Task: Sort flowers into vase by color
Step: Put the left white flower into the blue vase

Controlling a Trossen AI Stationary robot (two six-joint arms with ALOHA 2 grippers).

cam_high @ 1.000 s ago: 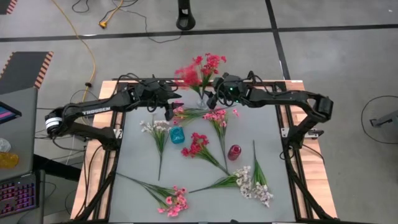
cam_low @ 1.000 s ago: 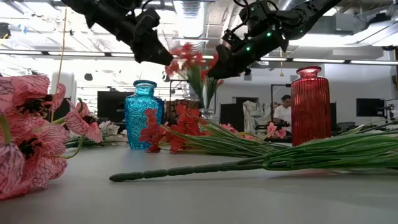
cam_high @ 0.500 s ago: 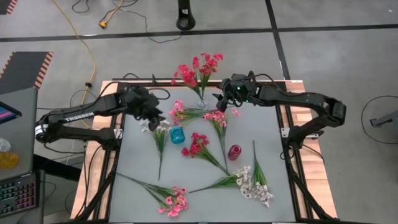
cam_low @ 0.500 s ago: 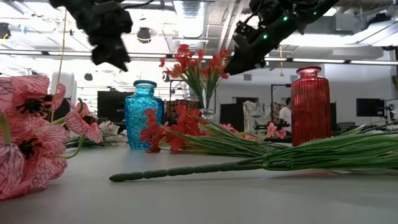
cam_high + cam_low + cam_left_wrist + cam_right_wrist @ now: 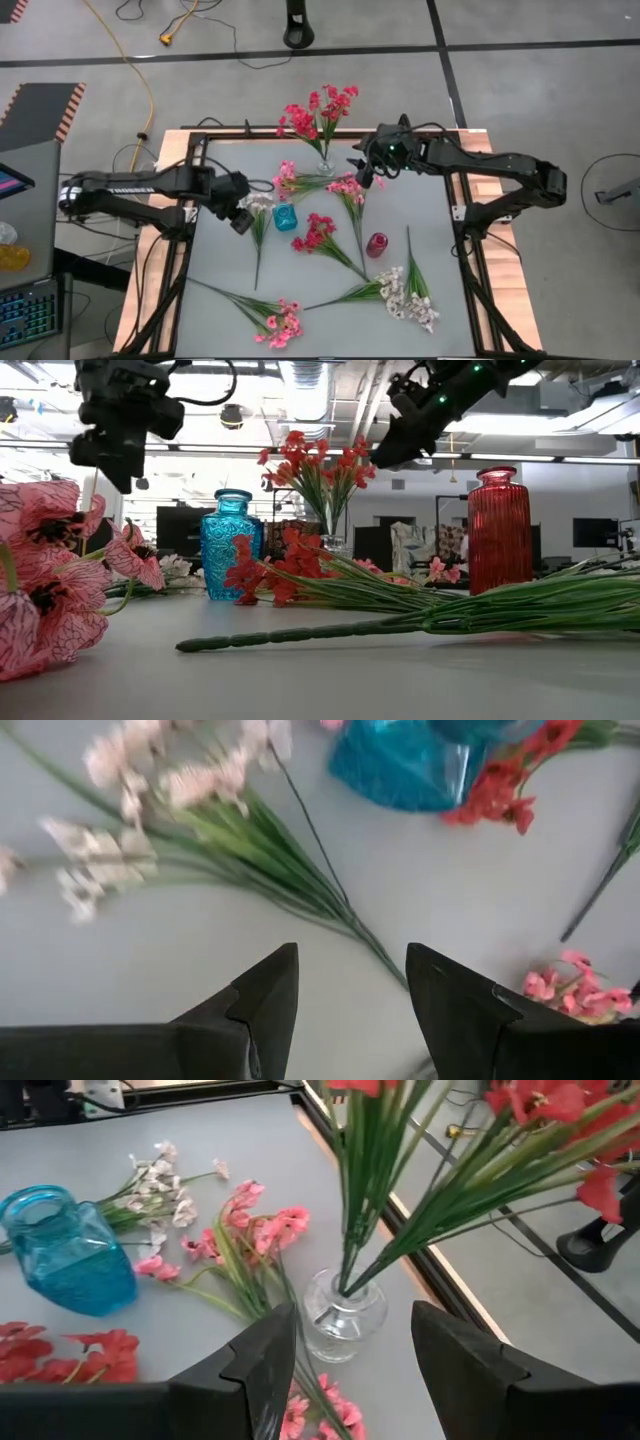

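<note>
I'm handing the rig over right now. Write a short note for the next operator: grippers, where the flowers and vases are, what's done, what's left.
Left gripper: open, empty, over the white sprig beside the blue vase.
Right gripper: open, empty, next to the clear vase.
Done: a red bunch stands in the clear vase at the far edge.
Left: blue vase and red vase are empty; pink, red and white sprigs lie loose on the table.

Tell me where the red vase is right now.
In the high view, the red vase stands right of table centre, beside the red sprig, with white flowers just in front.
</note>
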